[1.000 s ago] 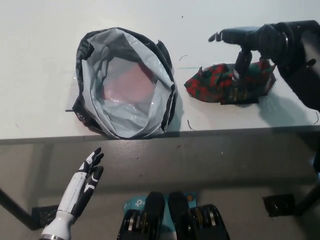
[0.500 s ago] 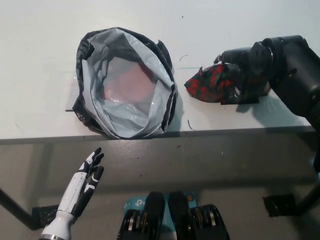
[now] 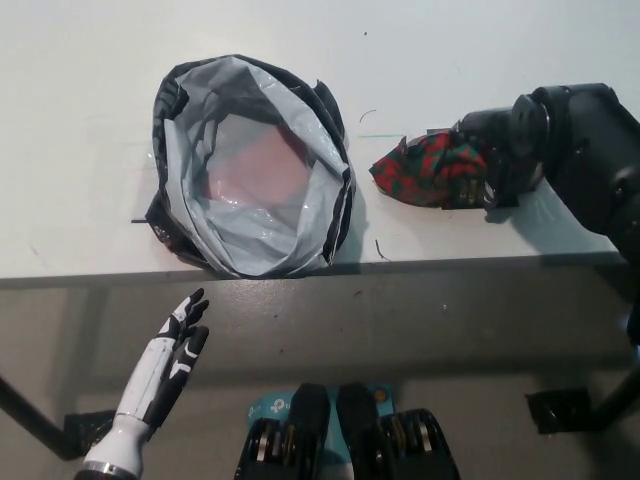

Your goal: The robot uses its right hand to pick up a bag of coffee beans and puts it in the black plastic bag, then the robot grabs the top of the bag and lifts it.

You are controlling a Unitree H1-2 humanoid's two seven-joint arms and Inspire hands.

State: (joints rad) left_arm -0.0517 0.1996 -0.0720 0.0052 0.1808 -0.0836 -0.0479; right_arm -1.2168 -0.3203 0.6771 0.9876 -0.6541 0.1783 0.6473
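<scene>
The bag of coffee beans (image 3: 425,170), red and green patterned, lies on the white table (image 3: 90,60) at the right. My black right hand (image 3: 500,150) covers its right half, with fingers still open. The left end of the bag sticks out toward the black plastic bag (image 3: 335,215). That bag stands open at the table's left-centre, its grey lining showing and something pinkish (image 3: 255,170) at its bottom. My white left hand (image 3: 165,370) rests open below the table's front edge at lower left.
The table's front edge (image 3: 450,266) runs across the picture's middle, with grey floor below it. A narrow gap of bare tabletop separates the coffee bag from the plastic bag's rim.
My right hand has come down from above the coffee bag onto its right half, still open. The bag's right part is now hidden. The left hand barely shifted.
</scene>
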